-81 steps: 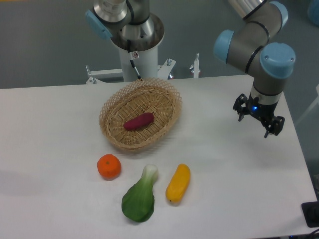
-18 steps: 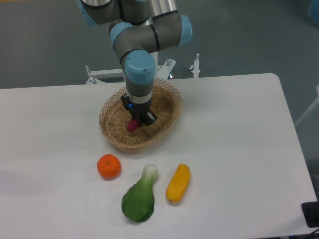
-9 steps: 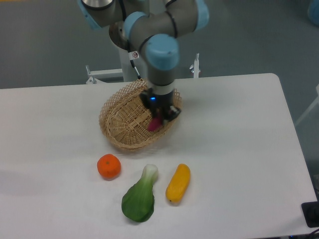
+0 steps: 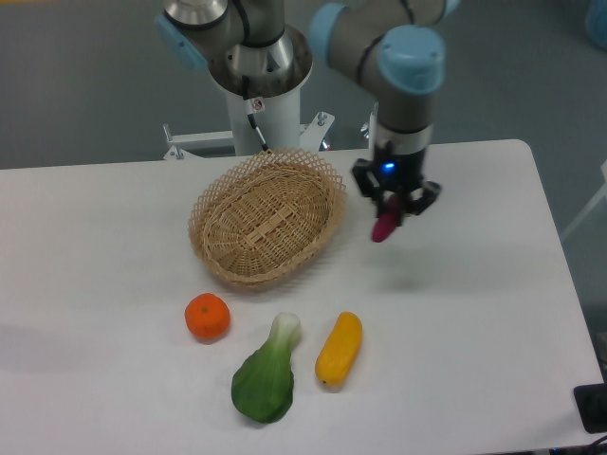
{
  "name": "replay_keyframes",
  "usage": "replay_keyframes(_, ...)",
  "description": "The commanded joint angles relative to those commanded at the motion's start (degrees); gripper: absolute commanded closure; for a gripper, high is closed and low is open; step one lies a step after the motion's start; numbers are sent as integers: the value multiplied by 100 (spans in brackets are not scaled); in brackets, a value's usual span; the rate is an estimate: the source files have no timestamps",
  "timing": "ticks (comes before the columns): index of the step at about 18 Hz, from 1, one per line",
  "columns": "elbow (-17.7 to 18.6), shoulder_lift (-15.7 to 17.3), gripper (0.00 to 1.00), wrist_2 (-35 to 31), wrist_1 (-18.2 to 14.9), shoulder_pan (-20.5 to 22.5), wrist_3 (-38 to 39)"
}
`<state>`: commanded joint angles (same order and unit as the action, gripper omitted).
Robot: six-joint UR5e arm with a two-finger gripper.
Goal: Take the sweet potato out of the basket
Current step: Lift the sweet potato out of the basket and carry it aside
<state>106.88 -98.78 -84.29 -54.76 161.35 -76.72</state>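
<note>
On the white table (image 4: 455, 313), my gripper (image 4: 391, 213) pinches the sweet potato (image 4: 385, 227) in the air, at three o'clock of the basket (image 4: 267, 227), clear of its rim. Orange (image 4: 208, 318), bok choy (image 4: 266, 374) and yellow vegetable (image 4: 340, 348) lie at six o'clock.

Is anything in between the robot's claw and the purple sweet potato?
No. The gripper is already shut on the sweet potato, holding it in the air to the right of the basket, which looks empty.

My arm (image 4: 365, 38) is grey tubing with light-blue joint caps; my black gripper (image 4: 393, 207) shows 1 small blue light; a silver base (image 4: 258, 71) stands behind.
</note>
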Motion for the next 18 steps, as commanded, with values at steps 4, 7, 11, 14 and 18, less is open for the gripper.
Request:
replay_keyframes(4, -237, -255, 93, 35, 0, 388, -571)
replay_keyframes(7, -509, -474, 91, 0, -9, 467, -1037)
replay_keyframes(11, -685, -799, 89, -26, 17, 608, -1740)
replay_keyframes(14, -905, -932, 88, -35, 0, 652, -1944)
replay_keyframes(18, -1011, -994, 87, -44, -70, 643, -1953)
